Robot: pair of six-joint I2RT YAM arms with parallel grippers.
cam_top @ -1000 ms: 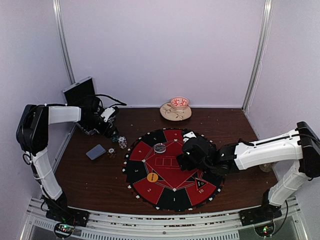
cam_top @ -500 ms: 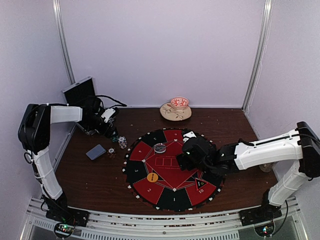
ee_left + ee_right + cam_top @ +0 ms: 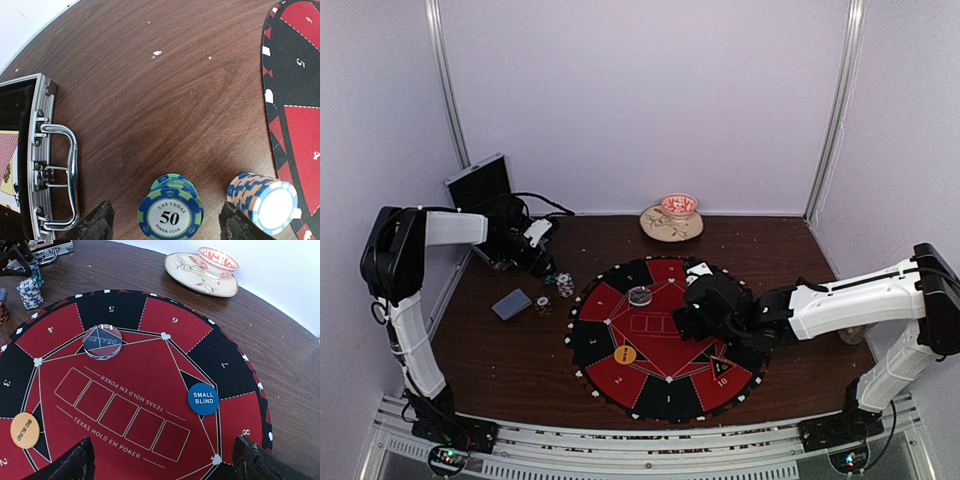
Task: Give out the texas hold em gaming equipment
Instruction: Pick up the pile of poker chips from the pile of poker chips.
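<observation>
Chips [image 3: 171, 215] stand untouched inside the parted left hand [image 3: 167, 229]; the right hand [image 3: 167, 462] gapes wide over the mat [image 3: 125, 390].

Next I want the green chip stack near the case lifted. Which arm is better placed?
Left. The left gripper has its open jaws either side of the green chip stack, beside the case. The right gripper hangs open over the mat near the blue disc, far off.

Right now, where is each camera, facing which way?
Top external: high behind both arms, looking down on the brown wooden table.
Left wrist: faces down on the green-blue chip stack; left gripper shows.
Right wrist: low over the round red-and-black mat, faces the wall; right gripper shows.
Shared: both wrists see the peach-blue chip stack.
</observation>
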